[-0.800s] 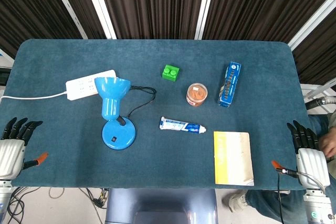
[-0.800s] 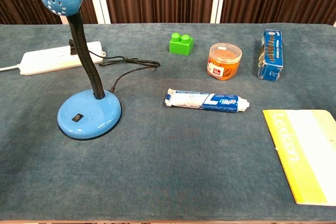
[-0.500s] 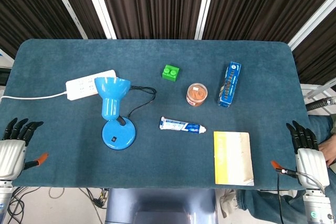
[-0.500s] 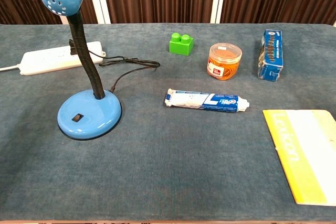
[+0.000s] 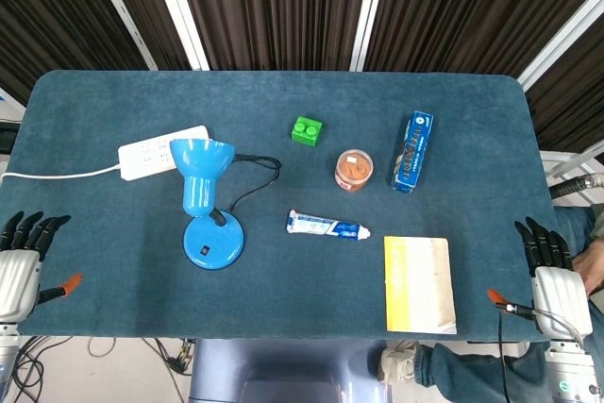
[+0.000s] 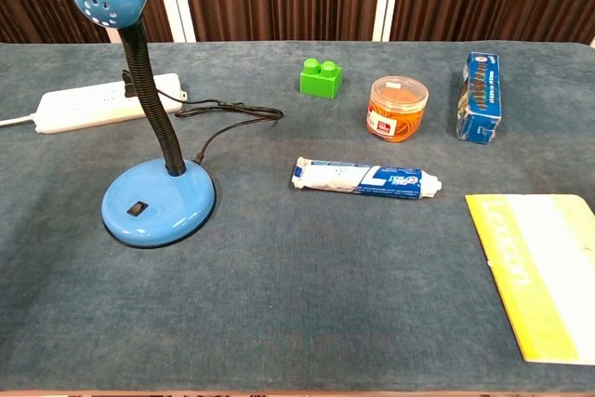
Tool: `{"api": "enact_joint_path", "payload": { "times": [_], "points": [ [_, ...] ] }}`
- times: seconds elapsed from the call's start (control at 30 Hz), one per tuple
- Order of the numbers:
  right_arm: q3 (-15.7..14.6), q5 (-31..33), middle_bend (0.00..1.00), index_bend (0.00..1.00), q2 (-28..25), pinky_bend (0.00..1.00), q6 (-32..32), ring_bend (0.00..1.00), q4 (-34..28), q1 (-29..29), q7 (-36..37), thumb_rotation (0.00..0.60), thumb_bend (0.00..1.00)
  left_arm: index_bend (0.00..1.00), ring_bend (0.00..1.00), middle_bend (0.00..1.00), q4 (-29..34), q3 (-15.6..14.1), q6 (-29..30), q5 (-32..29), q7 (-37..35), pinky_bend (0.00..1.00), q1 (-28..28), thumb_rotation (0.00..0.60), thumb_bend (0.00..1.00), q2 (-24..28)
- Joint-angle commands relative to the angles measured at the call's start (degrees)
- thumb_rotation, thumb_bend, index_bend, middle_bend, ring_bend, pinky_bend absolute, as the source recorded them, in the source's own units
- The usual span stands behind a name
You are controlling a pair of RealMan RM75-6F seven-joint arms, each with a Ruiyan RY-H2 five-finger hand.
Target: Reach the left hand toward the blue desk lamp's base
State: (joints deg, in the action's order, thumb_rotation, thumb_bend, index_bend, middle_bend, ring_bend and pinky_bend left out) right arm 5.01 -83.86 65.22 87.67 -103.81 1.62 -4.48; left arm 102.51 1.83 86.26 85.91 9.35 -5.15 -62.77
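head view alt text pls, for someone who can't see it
A blue desk lamp stands on a dark blue table, with the robot's open left hand and right hand empty at the near corners. A power strip, green block, jar, toothpaste tube, blue box and yellow booklet lie around it.

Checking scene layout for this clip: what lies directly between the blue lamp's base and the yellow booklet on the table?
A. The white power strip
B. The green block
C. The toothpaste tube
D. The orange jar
C: in the head view the toothpaste tube lies flat between the lamp base and the yellow booklet.
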Motion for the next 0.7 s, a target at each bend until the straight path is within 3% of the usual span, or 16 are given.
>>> {"api": "enact_joint_path", "payload": {
  "times": [0.03, 0.1, 0.17, 0.27, 0.33, 0.4, 0.7],
  "points": [
    [0.0, 0.0, 0.02, 0.00, 0.0, 0.00, 0.1, 0.04, 0.0, 0.0, 0.0, 0.600, 0.10, 0.16, 0.08, 0.19, 0.0, 0.0, -0.1, 0.0, -0.1, 0.03, 0.0, 0.600, 0.15, 0.0],
    [0.1, 0.1, 0.02, 0.00, 0.0, 0.00, 0.1, 0.04, 0.0, 0.0, 0.1, 0.600, 0.10, 0.16, 0.08, 0.20, 0.0, 0.0, -0.4, -0.3, -0.1, 0.04, -0.1, 0.600, 0.15, 0.1],
    [0.1, 0.2, 0.02, 0.00, -0.1, 0.00, 0.1, 0.04, 0.0, -0.1, 0.2, 0.600, 0.10, 0.16, 0.11, 0.21, 0.0, 0.0, -0.5, -0.3, -0.1, 0.11, -0.1, 0.600, 0.16, 0.1],
    [0.0, 0.1, 0.02, 0.00, -0.2, 0.00, 0.0, 0.04, -0.1, 0.0, 0.2, 0.600, 0.10, 0.22, 0.36, 0.40, -0.4, 0.2, -0.2, 0.5, 0.4, 0.47, -0.4, 0.600, 0.25, -0.3],
    [0.0, 0.3, 0.02, 0.00, -0.2, 0.00, -0.2, 0.04, -0.1, 0.0, 0.2, 0.600, 0.10, 0.24, 0.50, 0.52, -1.2, 0.8, 0.5, 1.3, 0.3, 0.63, -0.8, 0.600, 0.34, -1.2],
    [0.1, 0.6, 0.02, 0.00, -0.1, 0.00, -0.4, 0.04, 0.0, 0.0, 0.2, 0.600, 0.10, 0.25, 0.57, 0.57, -2.1, 1.2, 0.3, 1.8, -0.5, 0.72, -1.3, 0.600, 0.41, -2.5],
    [0.2, 0.9, 0.02, 0.00, -0.4, 0.00, -0.2, 0.04, -0.3, -0.1, 0.1, 0.600, 0.10, 0.24, 0.70, 0.74, -4.1, -1.6, -11.0, 2.6, 4.4, 0.81, -6.4, 0.600, 0.65, -5.2]
  ]
}}
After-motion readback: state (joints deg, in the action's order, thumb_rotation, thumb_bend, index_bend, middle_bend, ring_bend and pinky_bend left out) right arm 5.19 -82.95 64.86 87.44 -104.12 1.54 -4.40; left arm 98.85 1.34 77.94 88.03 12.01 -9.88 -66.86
